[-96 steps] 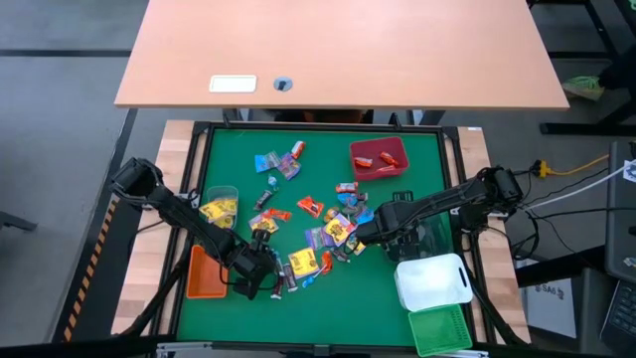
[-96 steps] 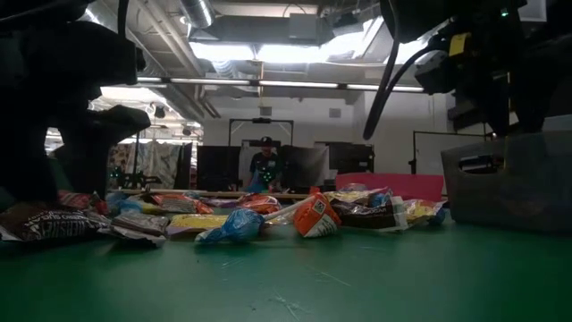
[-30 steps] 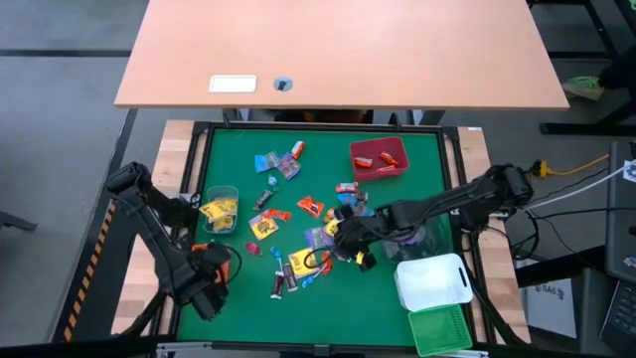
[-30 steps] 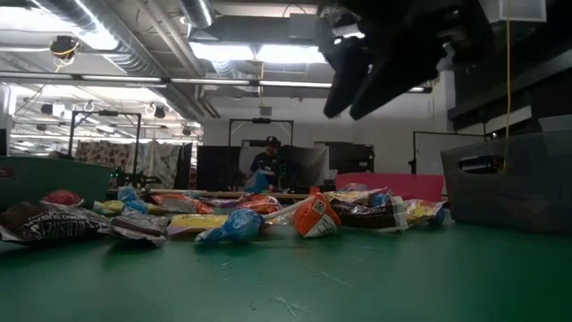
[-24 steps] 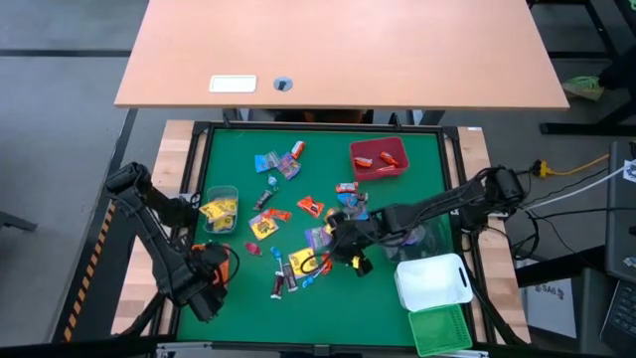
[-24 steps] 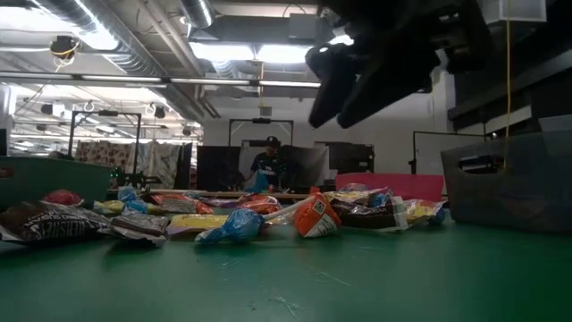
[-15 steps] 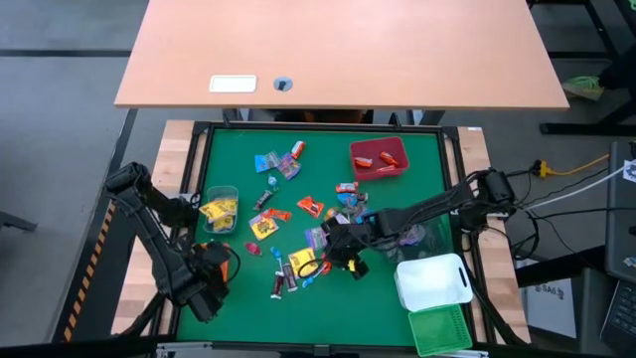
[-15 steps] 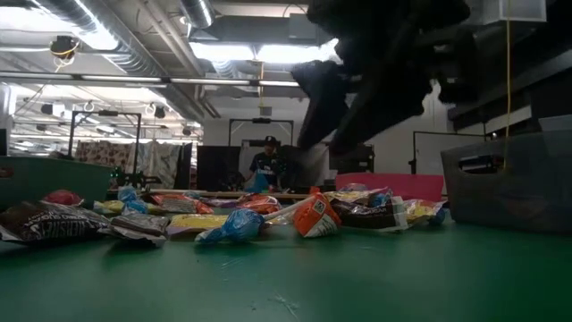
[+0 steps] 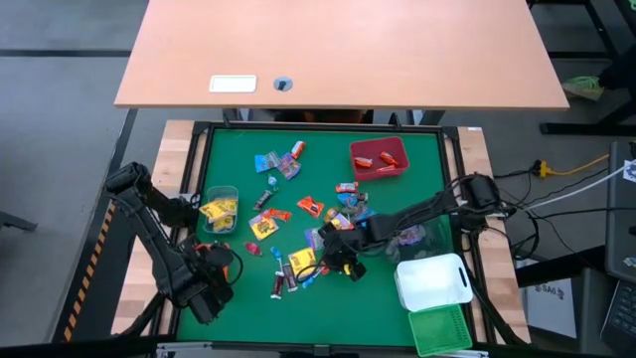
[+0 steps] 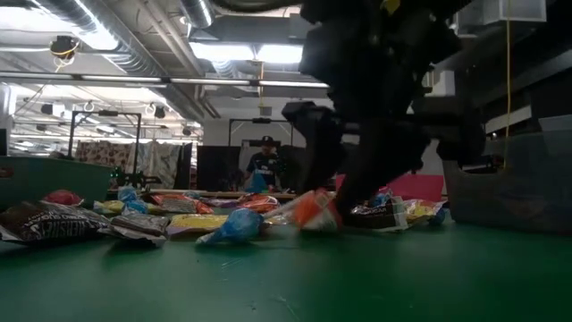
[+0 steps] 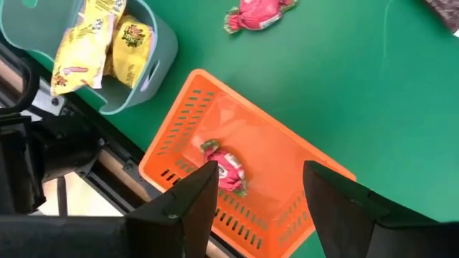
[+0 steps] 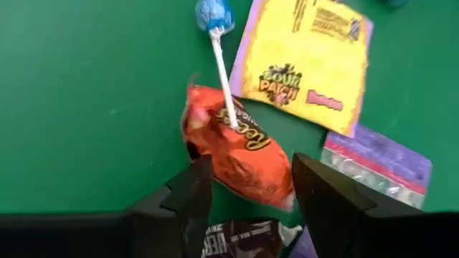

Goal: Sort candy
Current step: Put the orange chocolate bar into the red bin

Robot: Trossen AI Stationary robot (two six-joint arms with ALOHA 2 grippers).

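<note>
The candy (image 9: 298, 214) lies scattered mid-table. My right gripper (image 9: 340, 261) (image 12: 251, 204) is open and low over the pile's near edge. Its fingers stand on either side of an orange-red pack (image 12: 237, 150) (image 10: 311, 211) that lies flat on the mat. A blue lollipop (image 12: 214, 16) rests with its stick across that pack. My left gripper (image 9: 207, 283) (image 11: 262, 204) is open above the orange bin (image 11: 172, 140) at the table's left near corner. One pink sweet (image 11: 226, 166) lies on that bin's floor. My right gripper reaches down from above with one finger (image 12: 190, 193) at each side of the orange-red pack's nearer end (image 12: 272, 190). Whether the fingers touch the pack, I cannot tell.
A clear bin (image 9: 220, 207) (image 11: 154, 57) with yellow packs stands beside the orange bin. A red bin (image 9: 379, 157) with orange-red sweets sits far right, white (image 9: 433, 281) and green (image 9: 440, 330) bins near right. A yellow pack (image 12: 305, 61) and purple pack (image 12: 380, 161) lie by the orange-red one.
My right gripper has travelled toward the table's left and near edge and come down from above the clear bin at the right to the mat, ending astride the orange-red pack. Its fingers have stayed open. My left gripper has risen and moved over the orange bin.
</note>
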